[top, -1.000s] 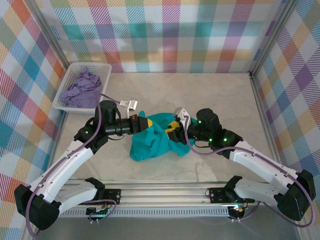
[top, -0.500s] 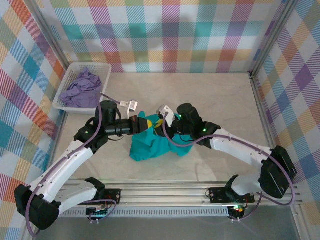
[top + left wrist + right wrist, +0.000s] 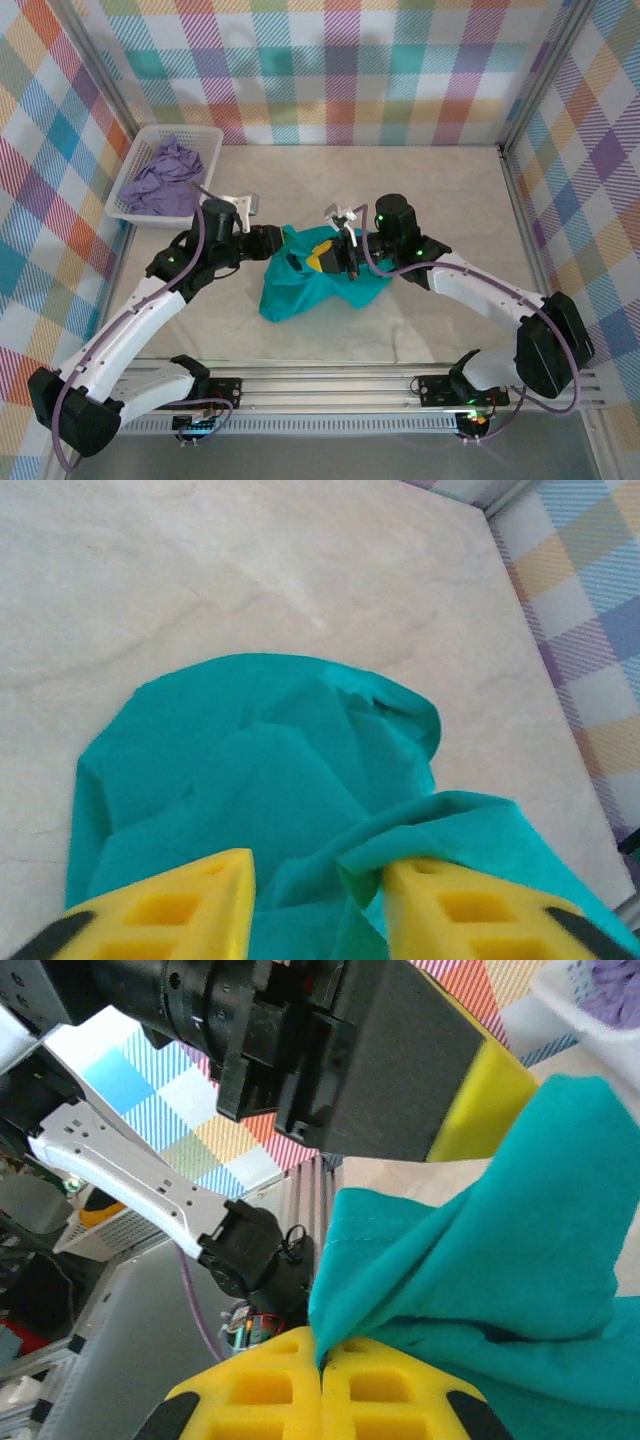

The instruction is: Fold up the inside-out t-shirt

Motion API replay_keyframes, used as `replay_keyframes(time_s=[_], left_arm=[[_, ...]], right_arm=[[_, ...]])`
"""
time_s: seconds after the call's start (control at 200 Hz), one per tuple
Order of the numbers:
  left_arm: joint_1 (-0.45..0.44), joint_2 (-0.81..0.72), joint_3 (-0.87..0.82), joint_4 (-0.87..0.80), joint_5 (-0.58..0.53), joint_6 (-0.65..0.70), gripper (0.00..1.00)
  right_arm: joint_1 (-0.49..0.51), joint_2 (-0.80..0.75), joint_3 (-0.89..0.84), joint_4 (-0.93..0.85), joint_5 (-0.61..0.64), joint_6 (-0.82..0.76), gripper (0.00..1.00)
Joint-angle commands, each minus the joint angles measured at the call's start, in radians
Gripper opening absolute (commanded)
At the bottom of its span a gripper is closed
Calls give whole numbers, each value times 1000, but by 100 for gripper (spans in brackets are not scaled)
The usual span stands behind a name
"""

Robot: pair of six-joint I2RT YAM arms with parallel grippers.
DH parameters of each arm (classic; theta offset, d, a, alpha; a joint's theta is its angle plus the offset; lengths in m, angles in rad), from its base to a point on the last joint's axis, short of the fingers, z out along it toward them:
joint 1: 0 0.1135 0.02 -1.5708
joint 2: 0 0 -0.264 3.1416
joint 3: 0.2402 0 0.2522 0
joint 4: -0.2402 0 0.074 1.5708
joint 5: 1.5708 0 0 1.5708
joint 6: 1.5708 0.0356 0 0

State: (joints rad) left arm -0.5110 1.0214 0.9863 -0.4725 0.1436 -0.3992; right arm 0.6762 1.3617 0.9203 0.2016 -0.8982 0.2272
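The teal-green t-shirt [image 3: 310, 295] lies crumpled in the middle of the table, and its neck tag is hidden. My right gripper [image 3: 322, 258] is at the heap's upper middle. In the right wrist view it [image 3: 322, 1360] is shut on a stitched edge of the t-shirt [image 3: 520, 1260], which rises from between the yellow pads. My left gripper [image 3: 280, 242] is at the heap's upper left edge. In the left wrist view it [image 3: 318, 895] stands open over the t-shirt [image 3: 250, 770], with a fold draped against its right finger [image 3: 470, 910].
A white basket [image 3: 205, 140] holding a pale lavender garment [image 3: 160, 178] stands at the back left. The two grippers are close together, and the left gripper's black body [image 3: 380, 1070] looms just ahead of the right one. Bare table [image 3: 440, 190] lies to the back and right.
The right arm has swung left over the shirt, and its gripper has moved a little to the left and shut on the fabric. The left wrist has rolled and drawn back slightly.
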Motion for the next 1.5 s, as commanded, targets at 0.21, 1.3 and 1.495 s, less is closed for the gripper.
replay_keyframes(time_s=[0.21, 1.3, 1.495], left_arm=[[-24, -248, -187, 220, 338, -10, 52], [0, 53, -152, 472, 652, -219, 54], [0, 18, -158, 422, 635, -189, 37]], right_arm=[[-26, 42, 31, 58, -22, 74, 0], [-43, -23, -9, 49, 23, 57, 0], [-49, -36, 0, -6, 89, 38, 0]])
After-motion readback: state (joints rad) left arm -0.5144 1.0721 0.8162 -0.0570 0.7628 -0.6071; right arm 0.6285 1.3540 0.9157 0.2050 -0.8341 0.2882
